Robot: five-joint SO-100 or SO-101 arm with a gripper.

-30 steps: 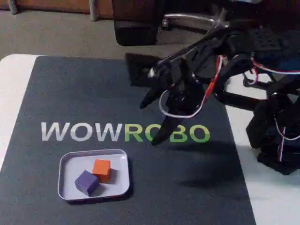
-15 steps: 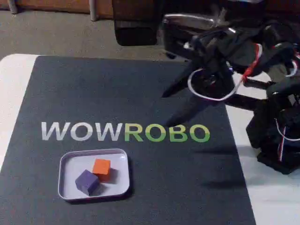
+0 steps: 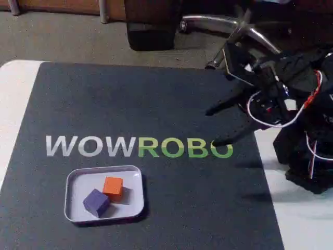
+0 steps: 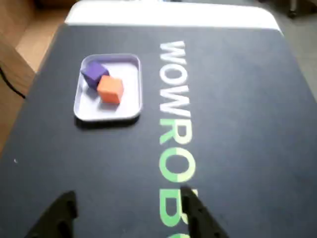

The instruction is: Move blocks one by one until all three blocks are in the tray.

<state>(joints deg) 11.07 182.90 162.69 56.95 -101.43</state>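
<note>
Currently the jaws stand spread and hold nothing: in the fixed view the gripper [image 3: 218, 127] hangs above the right end of the mat's lettering, its two dark fingertips apart, one higher and one lower; in the wrist view the fingertips [image 4: 195, 208] enter from the bottom edge with bare mat between them. Outward from there, the dark mat [image 3: 104, 104] carries the printed word and no loose cube that I can find. The tray [image 3: 73, 208] sits near the front edge of the mat, below the left half of the lettering and well apart from the gripper, down and to the left of it in the fixed view. Inside the tray the orange block [image 3: 113, 187] and the purple block [image 3: 96, 202] lie touching at a corner, the purple one nearer the front left. In the wrist view the tray [image 4: 79, 106] lies ahead and to the left, the orange block [image 4: 110, 89] and purple block [image 4: 94, 73] within it. Judgement: two blocks are placed; a third cannot be located, so the coming reach has no visible target.
</note>
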